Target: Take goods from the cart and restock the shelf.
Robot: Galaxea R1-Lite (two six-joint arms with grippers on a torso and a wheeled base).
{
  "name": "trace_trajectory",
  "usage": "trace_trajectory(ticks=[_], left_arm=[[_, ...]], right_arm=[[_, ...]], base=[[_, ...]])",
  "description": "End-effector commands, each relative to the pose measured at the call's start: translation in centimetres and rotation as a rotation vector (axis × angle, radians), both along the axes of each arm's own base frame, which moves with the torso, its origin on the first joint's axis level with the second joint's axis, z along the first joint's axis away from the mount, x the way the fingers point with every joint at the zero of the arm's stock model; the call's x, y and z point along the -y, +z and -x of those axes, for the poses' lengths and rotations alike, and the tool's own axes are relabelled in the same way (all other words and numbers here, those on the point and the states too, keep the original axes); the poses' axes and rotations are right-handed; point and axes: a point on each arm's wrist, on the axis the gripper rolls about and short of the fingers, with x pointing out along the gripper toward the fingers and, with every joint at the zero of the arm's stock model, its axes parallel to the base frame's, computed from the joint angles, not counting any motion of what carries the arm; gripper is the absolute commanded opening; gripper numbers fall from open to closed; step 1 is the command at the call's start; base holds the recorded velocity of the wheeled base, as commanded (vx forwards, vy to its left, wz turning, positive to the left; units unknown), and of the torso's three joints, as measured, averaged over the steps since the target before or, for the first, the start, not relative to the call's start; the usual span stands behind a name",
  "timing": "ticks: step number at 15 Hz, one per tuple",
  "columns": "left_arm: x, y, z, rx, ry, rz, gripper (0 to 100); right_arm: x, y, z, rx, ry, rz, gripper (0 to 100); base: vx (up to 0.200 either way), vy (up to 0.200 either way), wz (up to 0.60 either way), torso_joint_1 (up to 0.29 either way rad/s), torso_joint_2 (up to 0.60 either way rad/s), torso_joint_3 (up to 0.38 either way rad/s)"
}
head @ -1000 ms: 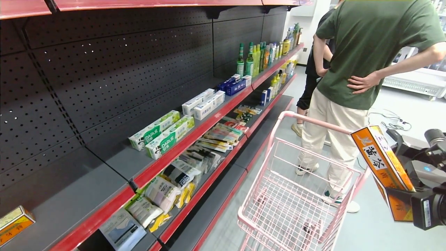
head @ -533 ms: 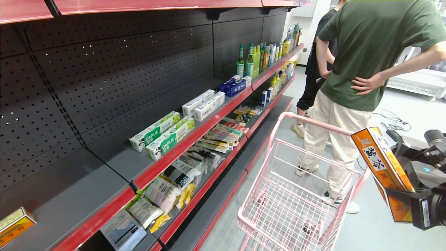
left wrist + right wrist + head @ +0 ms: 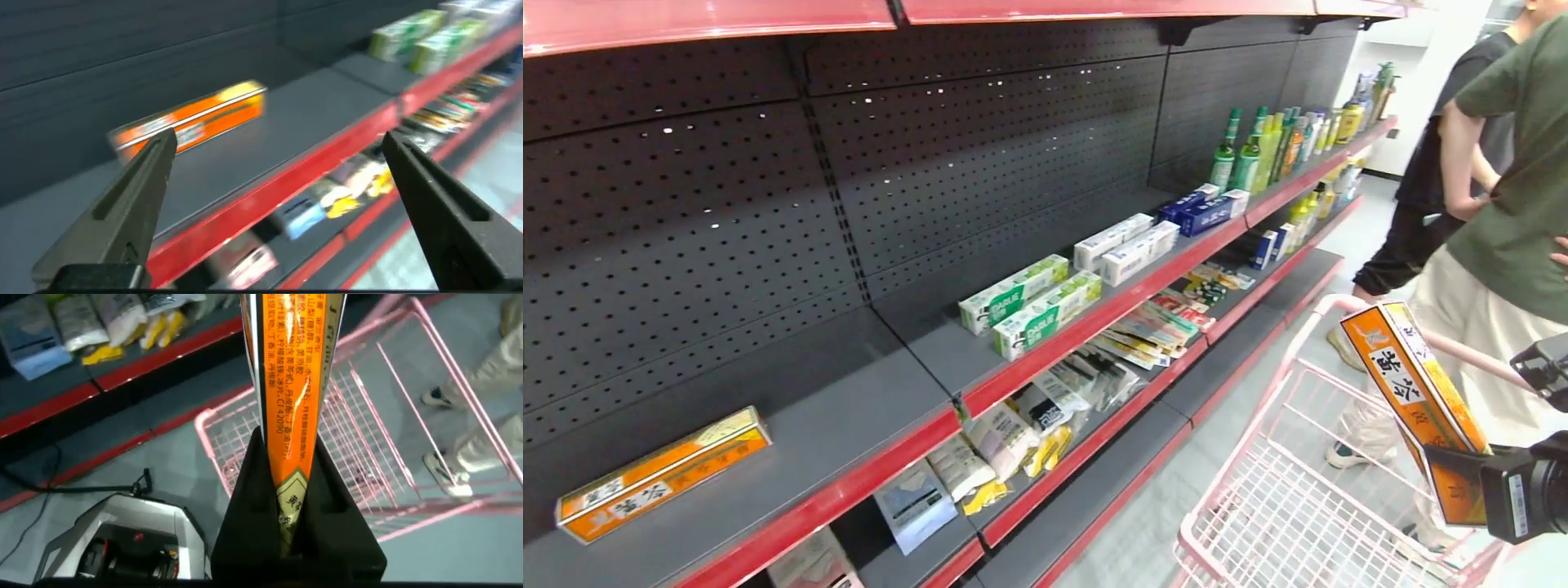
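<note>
Right claw [image 3: 288, 482] clamps an orange box [image 3: 1413, 392] above the cart [image 3: 1298, 506]; left claw [image 3: 279, 137] gapes before shelved box [image 3: 192, 122].

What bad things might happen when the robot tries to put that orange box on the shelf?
1. The right gripper pinches the orange box near one end, so the long box might tip or slip out.
2. The pink cart sits close under that box, on the way to the shelf; the box might knock its rim.
3. A matching box already lies on the shelf, and it might get shoved if the new one lands too close.
</note>
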Motion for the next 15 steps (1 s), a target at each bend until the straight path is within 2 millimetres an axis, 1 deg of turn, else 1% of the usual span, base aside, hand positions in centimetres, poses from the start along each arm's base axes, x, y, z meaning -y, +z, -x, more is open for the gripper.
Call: trace_trajectory(ticks=[1,11,15], left_arm=[[0.00,0.01,-0.01,-0.001,0.000,0.000,100],[0.00,0.01,-0.01,-0.001,0.000,0.000,100],[0.00,0.01,-0.01,-0.001,0.000,0.000,100]], right_arm=[[0.00,-0.09,0.10,-0.002,0.001,0.001,0],[0.01,0.00,0.15,0.006,0.000,0.001,0],[0.04,0.59,0.31,0.042,0.006,0.010,0]], base=[[0.000,0.000,0.60,0.002,0.00,0.002],[0.000,0.000,0.60,0.002,0.00,0.004],[0.000,0.000,0.60,0.002,0.00,0.002]])
